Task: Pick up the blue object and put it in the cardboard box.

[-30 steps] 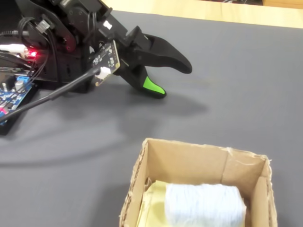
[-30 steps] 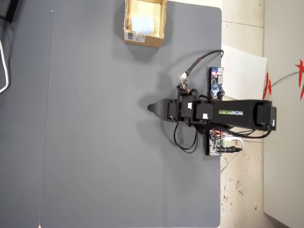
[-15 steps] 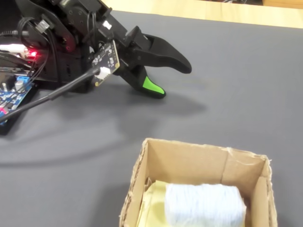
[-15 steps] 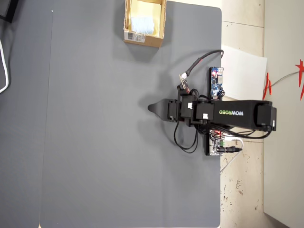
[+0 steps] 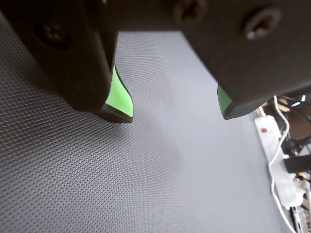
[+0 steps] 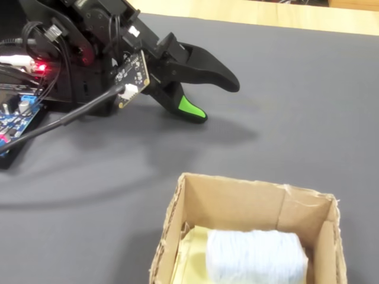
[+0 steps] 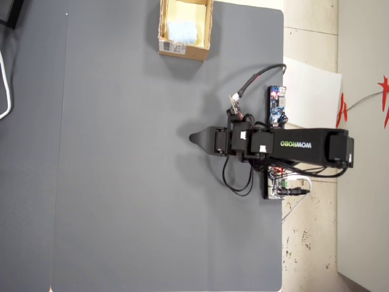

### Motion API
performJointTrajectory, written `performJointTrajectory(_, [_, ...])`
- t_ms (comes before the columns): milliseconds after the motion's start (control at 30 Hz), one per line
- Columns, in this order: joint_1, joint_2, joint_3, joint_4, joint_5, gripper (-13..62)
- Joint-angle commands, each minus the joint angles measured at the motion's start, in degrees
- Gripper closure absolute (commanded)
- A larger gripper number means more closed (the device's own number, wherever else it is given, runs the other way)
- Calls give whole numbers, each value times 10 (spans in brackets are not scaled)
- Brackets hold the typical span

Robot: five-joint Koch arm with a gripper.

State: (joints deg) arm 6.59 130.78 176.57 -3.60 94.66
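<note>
Blue object (image 6: 254, 256) lies inside the cardboard box (image 6: 237, 204); the gripper (image 6: 214, 97) hangs spread and empty, well apart from the box.
Near the arm's base sit a circuit board (image 7: 277, 104) and loose cables (image 7: 238, 176) on the grey mat (image 7: 121, 182); the box's lower edge is cut off in the fixed view.

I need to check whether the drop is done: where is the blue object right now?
The blue object lies inside the cardboard box, at the bottom of the fixed view; in the overhead view the box is at the mat's top edge, away from the gripper.
</note>
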Motion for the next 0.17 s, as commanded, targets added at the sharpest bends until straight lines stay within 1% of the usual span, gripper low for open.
performJointTrajectory(0, [0,48,21,63,14,153])
performJointTrajectory(133, [0,48,21,63,14,153])
